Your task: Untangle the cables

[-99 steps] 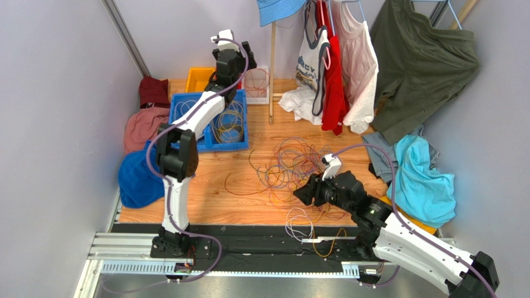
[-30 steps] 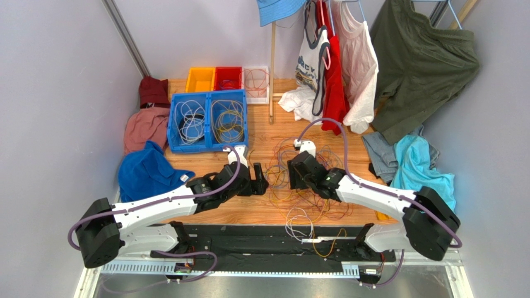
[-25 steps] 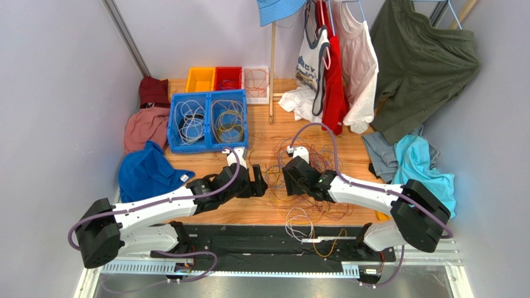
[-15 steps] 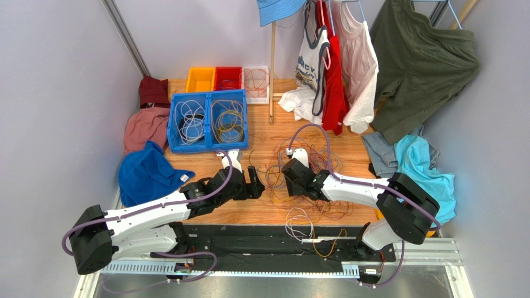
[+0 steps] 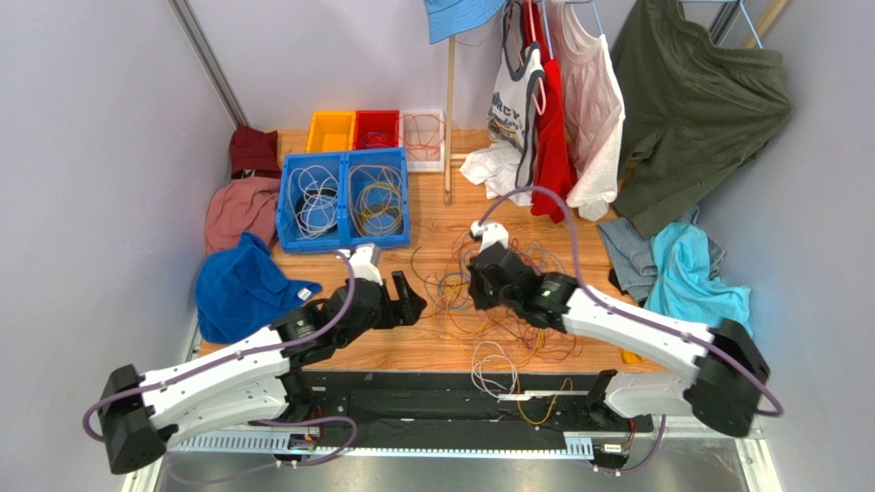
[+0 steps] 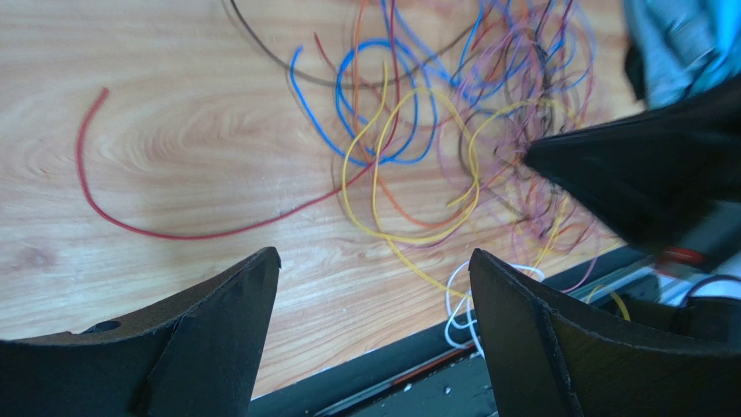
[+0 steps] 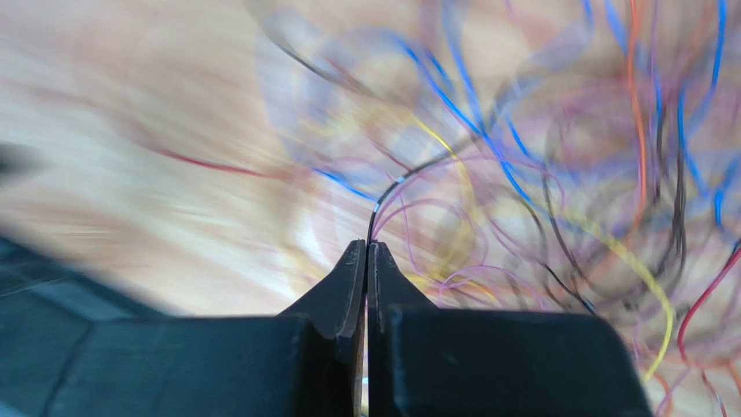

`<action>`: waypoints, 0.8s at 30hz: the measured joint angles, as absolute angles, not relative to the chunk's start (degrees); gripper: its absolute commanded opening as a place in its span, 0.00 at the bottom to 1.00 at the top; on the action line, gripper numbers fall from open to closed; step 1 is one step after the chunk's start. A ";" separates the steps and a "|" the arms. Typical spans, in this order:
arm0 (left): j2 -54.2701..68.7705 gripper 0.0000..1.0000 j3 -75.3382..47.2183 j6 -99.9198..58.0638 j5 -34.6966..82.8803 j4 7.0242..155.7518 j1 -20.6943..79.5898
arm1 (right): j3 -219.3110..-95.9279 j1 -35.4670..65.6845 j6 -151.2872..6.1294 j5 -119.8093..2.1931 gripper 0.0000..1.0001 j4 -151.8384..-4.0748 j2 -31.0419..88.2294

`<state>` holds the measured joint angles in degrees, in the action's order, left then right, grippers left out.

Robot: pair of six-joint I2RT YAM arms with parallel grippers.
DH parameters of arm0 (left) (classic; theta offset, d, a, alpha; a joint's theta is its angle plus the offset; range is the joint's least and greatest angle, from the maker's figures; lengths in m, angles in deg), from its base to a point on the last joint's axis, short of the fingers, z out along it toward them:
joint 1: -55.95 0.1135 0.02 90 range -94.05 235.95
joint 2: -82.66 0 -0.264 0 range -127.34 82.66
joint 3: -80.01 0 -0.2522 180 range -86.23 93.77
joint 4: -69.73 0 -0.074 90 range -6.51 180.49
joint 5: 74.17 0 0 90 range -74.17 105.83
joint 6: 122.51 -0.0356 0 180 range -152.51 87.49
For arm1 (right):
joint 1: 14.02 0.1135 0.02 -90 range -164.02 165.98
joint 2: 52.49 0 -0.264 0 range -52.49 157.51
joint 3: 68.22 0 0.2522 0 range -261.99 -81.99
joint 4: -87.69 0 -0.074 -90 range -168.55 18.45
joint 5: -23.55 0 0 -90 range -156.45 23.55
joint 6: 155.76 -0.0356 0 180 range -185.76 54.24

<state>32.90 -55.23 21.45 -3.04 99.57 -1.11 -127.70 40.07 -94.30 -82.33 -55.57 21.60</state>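
Pulling one strand free is the step we judge to be in hand. The right gripper (image 7: 367,248), pressed together, pinches a dark wire (image 7: 379,204) at the left edge of the cables (image 5: 452,297) tangled mid-table. The left gripper (image 6: 372,254) hangs spread, holding nothing, just left of them. Next we would draw the wire out slowly while the left pins the heap. Far left, the blue crate (image 5: 344,156) holds white coils (image 5: 313,200) in its left half and yellow coils (image 5: 378,200) in its right. Behind it, a white tray (image 5: 422,113) holds orange loops (image 5: 421,133).

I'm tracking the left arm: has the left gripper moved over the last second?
Yes: the left gripper has slid left, ending closer under the blue bin's right corner.
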 measured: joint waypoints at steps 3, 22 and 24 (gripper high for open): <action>39.28 0.88 -55.16 21.40 -5.78 102.02 -1.09 | -136.90 40.35 -92.90 -78.33 0.00 -54.87 15.17; 60.29 0.86 -61.85 16.97 -10.34 99.41 -1.09 | -157.58 40.39 -90.89 -65.89 0.00 -50.15 10.34; 59.76 0.86 -62.61 16.48 -9.62 97.43 -1.11 | -161.05 40.39 -90.43 -65.19 0.00 -47.59 10.76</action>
